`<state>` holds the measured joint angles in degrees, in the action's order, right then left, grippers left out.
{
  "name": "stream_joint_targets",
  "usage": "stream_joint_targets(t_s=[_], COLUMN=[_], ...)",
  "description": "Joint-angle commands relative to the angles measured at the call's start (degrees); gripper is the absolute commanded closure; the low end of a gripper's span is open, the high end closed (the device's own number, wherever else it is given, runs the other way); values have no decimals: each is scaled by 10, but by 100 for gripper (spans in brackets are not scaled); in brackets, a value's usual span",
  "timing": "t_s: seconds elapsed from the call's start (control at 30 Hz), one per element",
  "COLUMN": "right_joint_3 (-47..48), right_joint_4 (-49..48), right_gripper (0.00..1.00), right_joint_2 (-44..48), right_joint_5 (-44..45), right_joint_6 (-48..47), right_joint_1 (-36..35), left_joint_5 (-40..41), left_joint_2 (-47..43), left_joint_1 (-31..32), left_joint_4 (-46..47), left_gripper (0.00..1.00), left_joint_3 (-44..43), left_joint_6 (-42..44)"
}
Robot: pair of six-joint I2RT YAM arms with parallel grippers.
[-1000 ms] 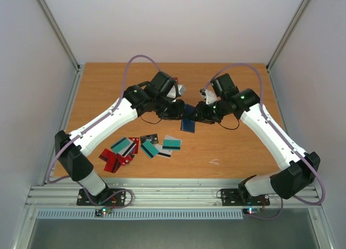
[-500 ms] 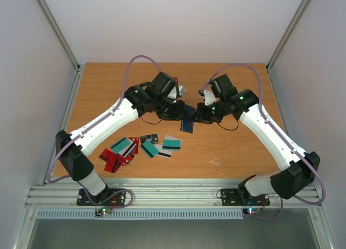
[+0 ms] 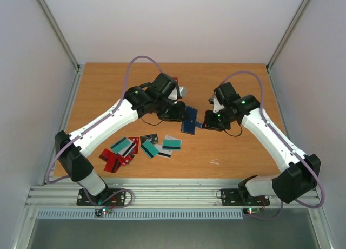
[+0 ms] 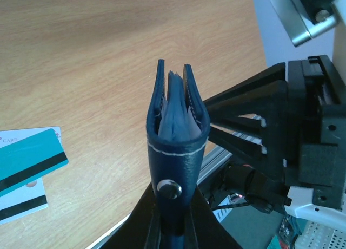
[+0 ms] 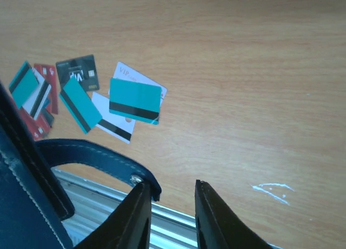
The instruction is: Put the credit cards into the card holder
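Left gripper clamps card holder at its snap end, held above table centre, mouth pointing away from fingers. Right gripper parted, empty, just right of holder. Credit cards scattered near-left, closer to left arm

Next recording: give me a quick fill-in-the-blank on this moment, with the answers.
1. The left gripper is shut on the ____.
2. The right gripper is ____ and empty.
3. The credit cards lie on the ____.
Missing: card holder; open; table.
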<state>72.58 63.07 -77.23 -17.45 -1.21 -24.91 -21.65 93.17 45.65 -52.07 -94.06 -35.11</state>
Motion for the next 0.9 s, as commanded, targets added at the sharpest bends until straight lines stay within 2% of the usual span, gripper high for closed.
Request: stream_joint_targets(t_s=[0.0, 0.2, 0.4, 0.6, 0.73, 0.87], right_joint_3=[-4, -20, 17, 62, 84, 113], right_joint_4=[27, -20, -47, -96, -167, -184], right_gripper=[67, 51, 47, 34, 21, 17], right_joint_2=[42, 103, 134, 124, 115, 103], right_joint_5=[7, -91, -179, -284, -366, -362], right_joint_6=[-2, 5, 11, 68, 119, 141], right_joint_1=[23, 48, 56, 81, 90, 93], left_joint_5=[6, 4, -9, -127, -205, -267], left_joint_2=[-32, -36, -49, -56, -53, -37], left_joint_1=[-4, -12, -38, -95, -124, -134], left_joint_4=[13, -9, -3, 63, 132, 210], left_gripper=[100, 100, 100, 100, 100, 100], left_joint_3=[-3, -26, -33, -45, -47, -62], left_joint_6=[13, 24, 20, -16, -70, -127])
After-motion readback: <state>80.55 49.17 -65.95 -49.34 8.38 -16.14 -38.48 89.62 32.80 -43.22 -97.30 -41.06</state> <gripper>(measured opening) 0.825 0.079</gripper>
